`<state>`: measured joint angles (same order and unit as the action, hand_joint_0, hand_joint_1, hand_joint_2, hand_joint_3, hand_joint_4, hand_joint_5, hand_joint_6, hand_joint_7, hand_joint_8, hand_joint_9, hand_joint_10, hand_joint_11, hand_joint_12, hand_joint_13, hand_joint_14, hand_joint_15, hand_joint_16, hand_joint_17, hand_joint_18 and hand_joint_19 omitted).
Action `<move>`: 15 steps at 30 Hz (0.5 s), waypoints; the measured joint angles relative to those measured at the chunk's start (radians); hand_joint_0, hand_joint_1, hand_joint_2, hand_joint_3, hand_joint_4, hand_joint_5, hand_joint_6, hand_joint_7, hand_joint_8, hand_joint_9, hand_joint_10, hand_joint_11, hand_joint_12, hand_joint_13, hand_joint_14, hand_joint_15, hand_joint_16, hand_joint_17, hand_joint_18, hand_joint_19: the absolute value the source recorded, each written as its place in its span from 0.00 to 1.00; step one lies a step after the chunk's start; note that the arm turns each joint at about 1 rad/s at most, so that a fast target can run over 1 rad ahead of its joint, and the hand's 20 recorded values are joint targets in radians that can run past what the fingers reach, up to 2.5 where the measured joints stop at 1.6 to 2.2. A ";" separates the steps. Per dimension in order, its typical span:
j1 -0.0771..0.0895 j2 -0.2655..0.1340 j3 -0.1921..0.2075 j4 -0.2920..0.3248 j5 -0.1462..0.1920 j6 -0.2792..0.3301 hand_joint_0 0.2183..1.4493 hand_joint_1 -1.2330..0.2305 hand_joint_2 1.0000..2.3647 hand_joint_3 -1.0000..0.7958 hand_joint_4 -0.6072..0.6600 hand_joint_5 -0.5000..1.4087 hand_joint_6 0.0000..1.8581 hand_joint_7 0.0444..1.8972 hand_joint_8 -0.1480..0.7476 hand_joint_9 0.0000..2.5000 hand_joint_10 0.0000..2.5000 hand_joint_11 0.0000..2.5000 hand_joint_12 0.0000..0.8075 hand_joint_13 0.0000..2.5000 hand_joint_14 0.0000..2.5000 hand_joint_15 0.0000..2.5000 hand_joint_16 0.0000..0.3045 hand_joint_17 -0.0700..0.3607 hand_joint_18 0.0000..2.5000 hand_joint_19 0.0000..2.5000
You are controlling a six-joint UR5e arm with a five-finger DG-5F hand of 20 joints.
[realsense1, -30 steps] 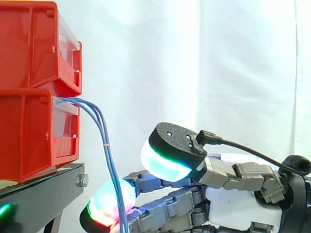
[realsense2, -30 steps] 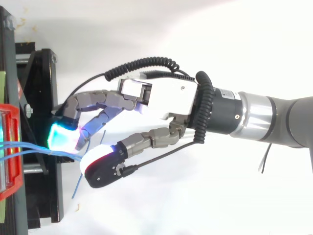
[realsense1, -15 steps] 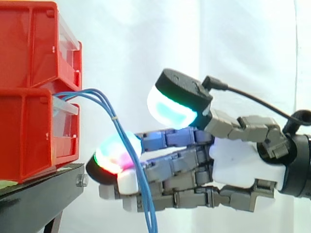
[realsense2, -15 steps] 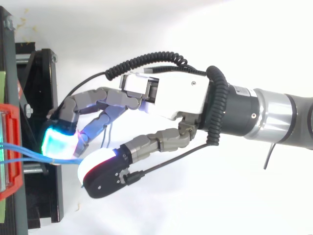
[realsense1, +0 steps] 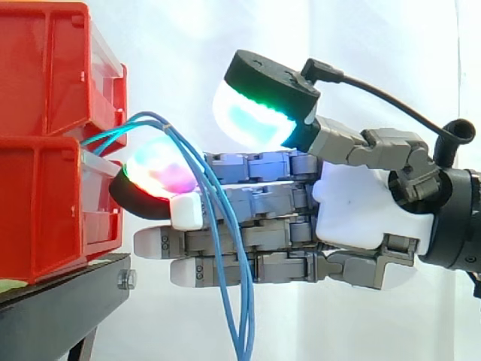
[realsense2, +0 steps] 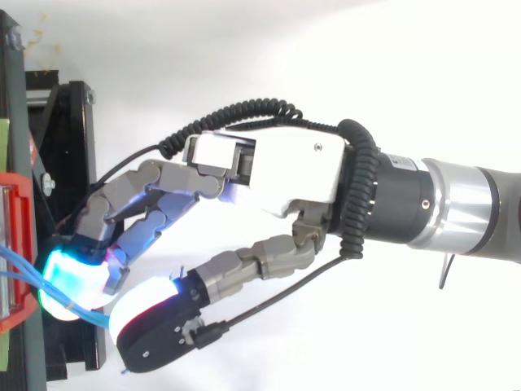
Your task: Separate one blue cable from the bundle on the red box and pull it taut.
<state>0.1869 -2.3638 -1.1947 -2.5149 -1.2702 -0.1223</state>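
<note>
At the front of the lower red bin point(realsense1: 45, 203), I'm watching the blue cables point(realsense1: 225, 248) coming out near its top edge. They're arching up and over one glowing fingertip point(realsense1: 154, 169), then hanging down in front of the other fingers and running out past the bottom of the side view. The strands are lying close together across that pad, so I'm not seeing one parted from the bundle. The hand point(realsense1: 361, 210) is lying level with its fingers stretching straight towards the bins, and the top finger's green and magenta pad is sitting just beside the bin's front. The thumb point(realsense1: 252, 120) is standing raised, with a gap showing between its pad and the fingers, so I'm calling the hand spread, carrying the strands rather than pinching them. From above, the blue cables point(realsense2: 16, 265) are crossing onto the cyan-glowing pad. A second red bin point(realsense1: 52, 68) is sitting stacked on the first, both resting on the black stand point(realsense1: 60, 301), with the white curtain point(realsense1: 361, 60) hanging behind.
</note>
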 measured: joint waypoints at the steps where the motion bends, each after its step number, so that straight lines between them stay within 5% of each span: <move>1: 0.001 0.000 0.000 -0.002 0.000 0.001 0.32 0.34 0.00 0.32 0.61 0.18 0.50 0.30 0.47 0.32 0.01 0.17 0.35 0.20 0.00 0.09 0.11 0.33 0.14 0.13; 15: 0.016 0.000 0.001 -0.054 0.003 0.018 0.25 0.41 0.00 0.28 0.62 0.21 0.39 0.42 0.48 0.38 0.01 0.16 0.38 0.22 0.00 0.09 0.12 0.35 0.16 0.14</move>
<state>0.2025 -2.3640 -1.1934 -2.5686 -1.2675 -0.1044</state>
